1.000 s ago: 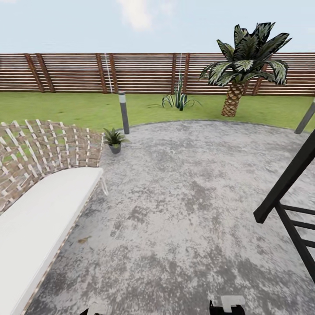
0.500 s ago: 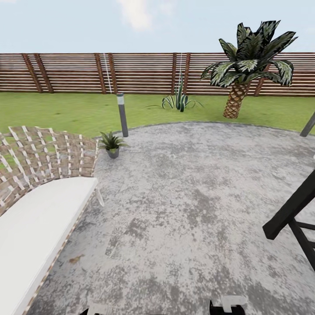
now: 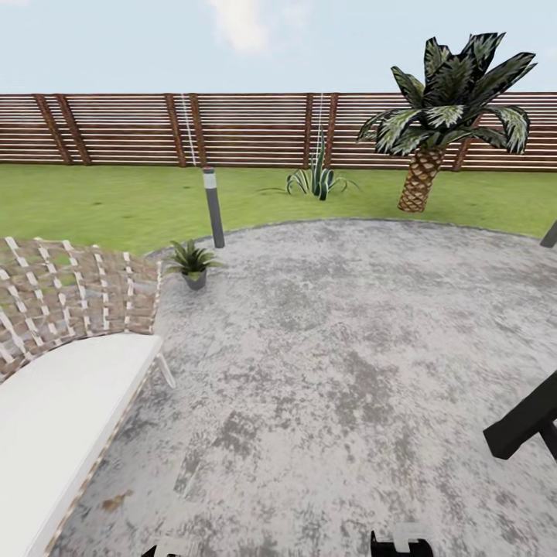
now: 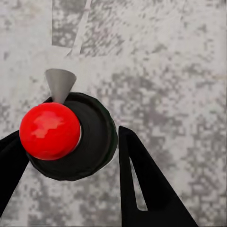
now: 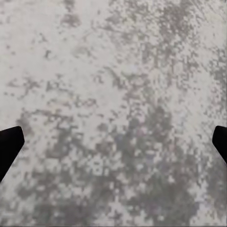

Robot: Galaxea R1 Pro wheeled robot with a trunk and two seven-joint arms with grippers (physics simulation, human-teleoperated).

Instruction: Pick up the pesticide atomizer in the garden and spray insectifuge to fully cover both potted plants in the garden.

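Left wrist view, looking straight down the fingers: pesticide atomizer (image 4: pixel 71 137) already sitting between the two black fingers (image 4: pixel 142 184), so the left gripper (image 4: pixel 71 156) is clamped on it. Seen end-on, so just a round black spray head with a glossy red ball tip and a little grey cone nozzle poking out one side; green body and label hidden underneath. Probably light, rigid plastic, smooth and a bit slippery, so best gripped around the slim body below the head, keeping the nozzle side clear. Looks about like that already, hard to say exactly how low the grip is.

Right wrist view: just mottled grey paving (image 5: pixel 113 113) with the black fingertips (image 5: pixel 8 149) at opposite edges, so right gripper (image 5: pixel 113 146) spread wide, nothing in it.

Head view: one potted plant (image 3: pixel 192 261) at the paving edge, just beside the grey bollard lamp (image 3: pixel 212 207), near the woven chair (image 3: pixel 70 309). Second plant, a spiky one, on the lawn near the fence. Still well apart from the robot, so more driving needed before spraying.
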